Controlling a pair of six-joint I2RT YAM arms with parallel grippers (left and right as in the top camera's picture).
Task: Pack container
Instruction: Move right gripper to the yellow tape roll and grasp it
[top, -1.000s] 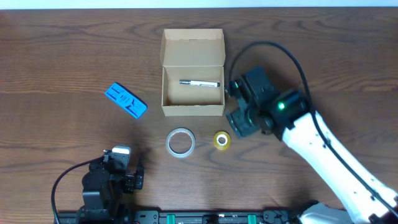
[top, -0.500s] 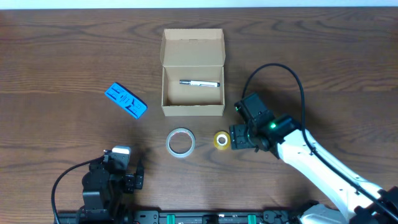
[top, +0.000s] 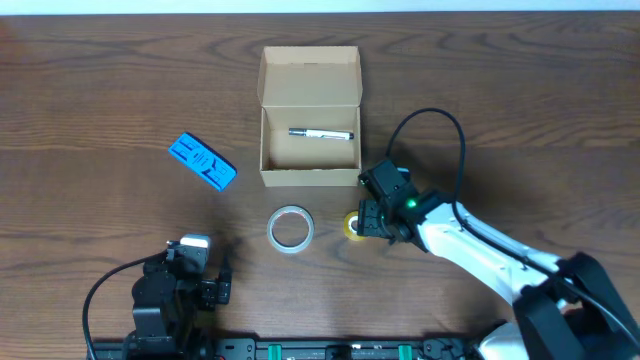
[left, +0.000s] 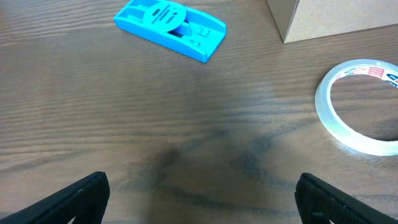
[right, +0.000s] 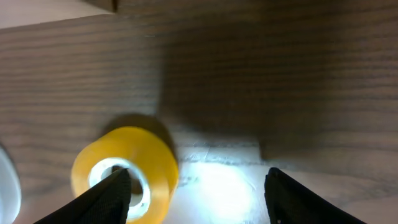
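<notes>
R gripper (right: 198, 198) spread, one fingertip (right: 113, 194) at yellow tape roll (right: 142, 163) nr container (top: 310, 178); L gripper (left: 199, 199) spread too

Tan cardboard container (top: 310, 178) upright mid-table, hinged lid flap open.

Print on the clear tape roll (left: 357, 140) — illegible.

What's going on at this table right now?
The right gripper is down at the yellow tape roll, jaws open, one finger over its core; not gripped yet. The container sits open with a pen inside. A clear tape roll and a blue object lie outside it. The left gripper is open, empty.
</notes>
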